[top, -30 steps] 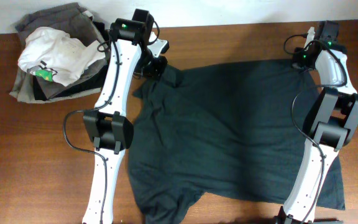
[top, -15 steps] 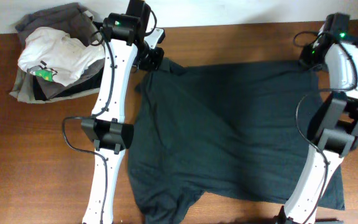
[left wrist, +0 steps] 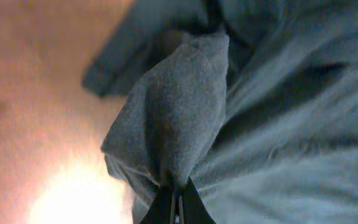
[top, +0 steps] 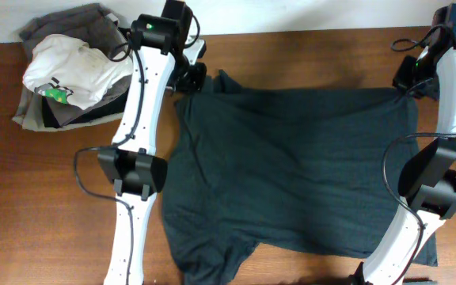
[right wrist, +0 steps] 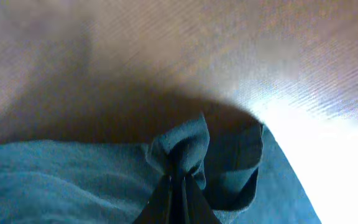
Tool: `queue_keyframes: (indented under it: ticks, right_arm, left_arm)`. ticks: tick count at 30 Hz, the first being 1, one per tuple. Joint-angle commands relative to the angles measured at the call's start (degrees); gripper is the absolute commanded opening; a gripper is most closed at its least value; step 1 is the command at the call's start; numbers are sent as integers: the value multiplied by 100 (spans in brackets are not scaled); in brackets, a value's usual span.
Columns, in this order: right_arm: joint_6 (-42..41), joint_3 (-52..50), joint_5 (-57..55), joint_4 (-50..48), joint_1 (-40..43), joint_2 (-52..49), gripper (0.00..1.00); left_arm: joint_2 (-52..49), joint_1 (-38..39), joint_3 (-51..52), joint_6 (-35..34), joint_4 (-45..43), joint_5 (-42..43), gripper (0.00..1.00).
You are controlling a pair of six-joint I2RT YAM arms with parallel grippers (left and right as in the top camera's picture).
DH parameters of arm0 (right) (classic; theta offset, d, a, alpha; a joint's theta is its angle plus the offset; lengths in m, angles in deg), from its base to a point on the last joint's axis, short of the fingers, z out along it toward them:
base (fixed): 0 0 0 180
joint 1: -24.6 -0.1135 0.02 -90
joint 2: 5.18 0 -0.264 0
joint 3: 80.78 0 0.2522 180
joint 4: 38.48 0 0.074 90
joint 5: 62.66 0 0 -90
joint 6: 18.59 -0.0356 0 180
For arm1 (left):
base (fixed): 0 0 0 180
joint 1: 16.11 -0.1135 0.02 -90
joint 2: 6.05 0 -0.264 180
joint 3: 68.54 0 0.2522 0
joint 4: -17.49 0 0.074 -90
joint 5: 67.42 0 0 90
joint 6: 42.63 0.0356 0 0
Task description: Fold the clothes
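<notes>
A brown wood-grain bench (top: 38, 198) fills the overhead view, a pale wall (top: 291, 14) along its far edge. Bright glare washes the wood in both wrist views.

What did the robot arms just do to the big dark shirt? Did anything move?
The right gripper, pinching one far corner of the T-shirt, swung outward to its right. The left gripper, pinching the other far corner, drew slightly back. That pulled the shirt's far edge wider and straighter. Nothing was let go. The white garment and the grey garments stayed put.
</notes>
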Motion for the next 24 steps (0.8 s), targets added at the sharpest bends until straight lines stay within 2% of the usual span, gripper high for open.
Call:
queue_keyframes:
  ticks: [1, 7, 11, 18, 24]
  right_arm:
    - [-332, -9, -96, 313, 50, 68, 4]
    - [-498, -9, -98, 730, 258, 293, 4]
    - [-516, -9, -22, 918, 605, 619, 3]
    - [-431, -87, 101, 1478, 675, 734, 4]
    - [-457, -680, 103, 1506, 673, 737, 4]
  left_arm:
    - [645, -55, 1099, -63, 31, -498, 1]
    - [815, -299, 2118, -238, 31, -706, 1]
    - [866, -398, 2216, 2, 31, -153, 1]
    - [1027, -166, 2330, 2, 31, 9, 1]
    - [1193, -42, 3281, -44, 31, 7, 1]
